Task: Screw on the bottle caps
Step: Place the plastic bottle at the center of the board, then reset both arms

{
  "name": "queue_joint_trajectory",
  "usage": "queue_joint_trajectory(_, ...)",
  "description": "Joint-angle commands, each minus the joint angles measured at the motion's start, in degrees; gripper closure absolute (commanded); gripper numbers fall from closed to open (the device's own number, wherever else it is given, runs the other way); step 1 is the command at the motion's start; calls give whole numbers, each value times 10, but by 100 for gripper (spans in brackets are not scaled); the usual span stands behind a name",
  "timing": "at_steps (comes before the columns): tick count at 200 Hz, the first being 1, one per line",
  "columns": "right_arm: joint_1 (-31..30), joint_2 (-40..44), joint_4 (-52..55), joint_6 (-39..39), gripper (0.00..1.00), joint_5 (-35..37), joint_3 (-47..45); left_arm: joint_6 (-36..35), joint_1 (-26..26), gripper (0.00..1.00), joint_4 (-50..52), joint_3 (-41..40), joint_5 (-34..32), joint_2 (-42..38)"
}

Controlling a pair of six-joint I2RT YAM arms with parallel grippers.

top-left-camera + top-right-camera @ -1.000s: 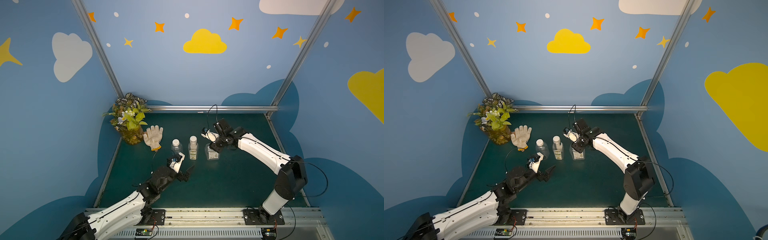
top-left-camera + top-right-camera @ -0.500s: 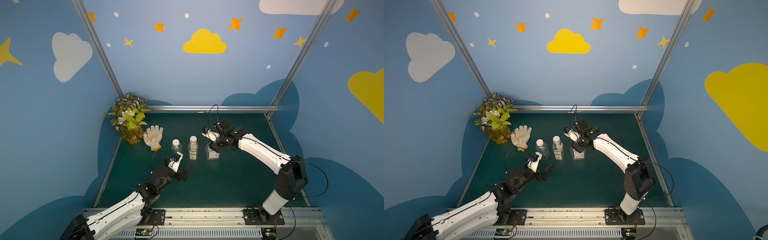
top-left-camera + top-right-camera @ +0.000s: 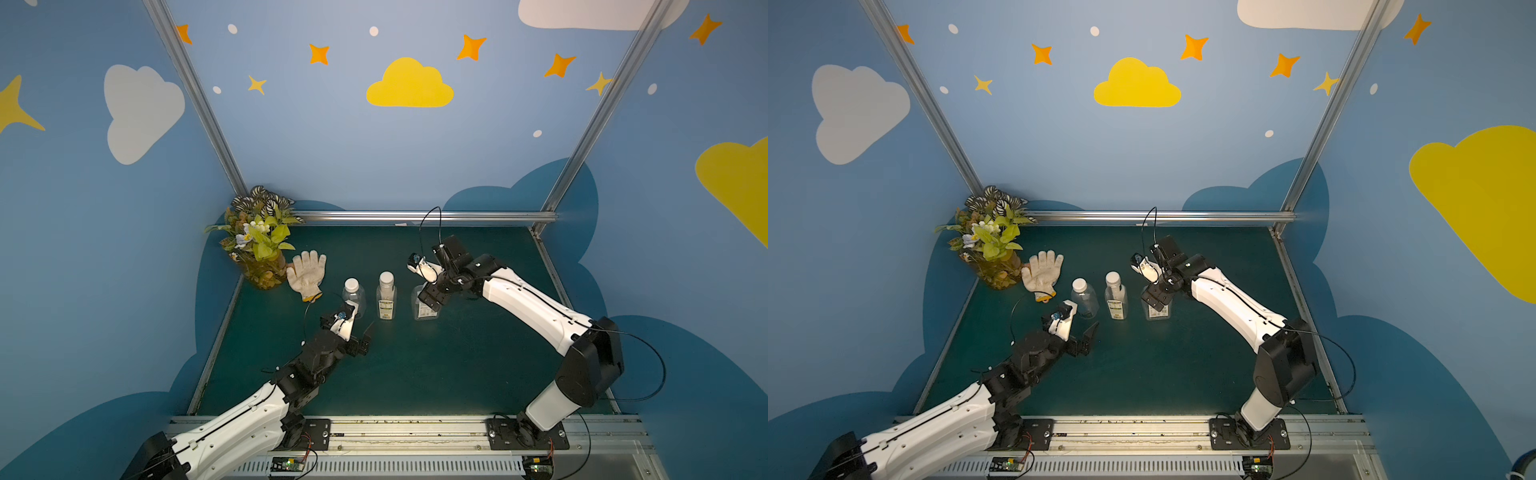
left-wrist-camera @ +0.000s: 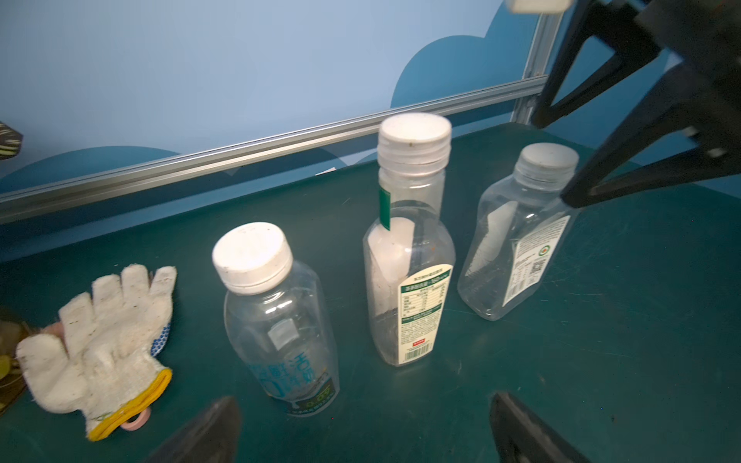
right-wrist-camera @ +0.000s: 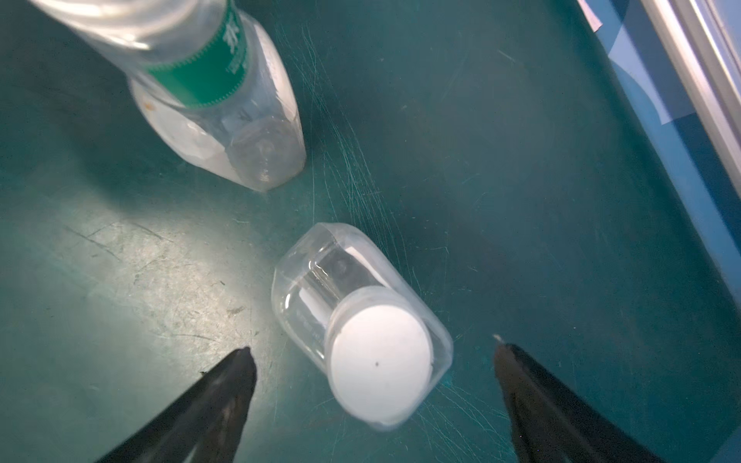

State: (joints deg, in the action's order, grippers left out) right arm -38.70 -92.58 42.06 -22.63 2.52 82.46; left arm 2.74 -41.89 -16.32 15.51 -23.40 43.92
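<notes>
Round bottle [image 4: 280, 320], slim bottle [image 4: 409, 288], flat-sided bottle [image 4: 517, 248]: upright, empty (white caps [image 4: 252, 256] on all). Left gripper [image 4: 363, 403], right gripper [image 5: 372, 346]: jaws apart.

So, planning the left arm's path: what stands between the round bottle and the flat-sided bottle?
The slim tall bottle, upright and capped, apart from both; clearest in the left wrist view.

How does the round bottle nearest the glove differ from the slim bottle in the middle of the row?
The round bottle is shorter, with a round body; the slim bottle stands taller, with flatter sides. The round bottle carries only blue print low down; the slim bottle has a white barcode label and a green neck band. Both are clear, upright and topped with white caps.
</notes>
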Motion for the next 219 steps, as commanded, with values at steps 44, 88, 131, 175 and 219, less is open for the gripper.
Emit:
queue_joint_trajectory(44, 21, 156, -80, 121, 2, 48, -52, -26, 74, 0, -43, 39, -126, 43)
queue_joint_trajectory(88, 120, 258, -192, 212, 2, 148, -202, -33, 180, 0, -125, 34, -122, 107)
queue_joint_trajectory(131, 268, 274, -295, 288, 2, 182, -335, -46, 266, 0, -223, 19, -110, 201)
queue_joint_trajectory(175, 342, 214, -467, 272, 2, 204, -436, -57, 305, 0, -307, 4, -80, 301)
queue_joint_trajectory(219, 357, 162, -596, 264, 2, 178, -486, -46, 327, 0, -345, 12, -16, 352)
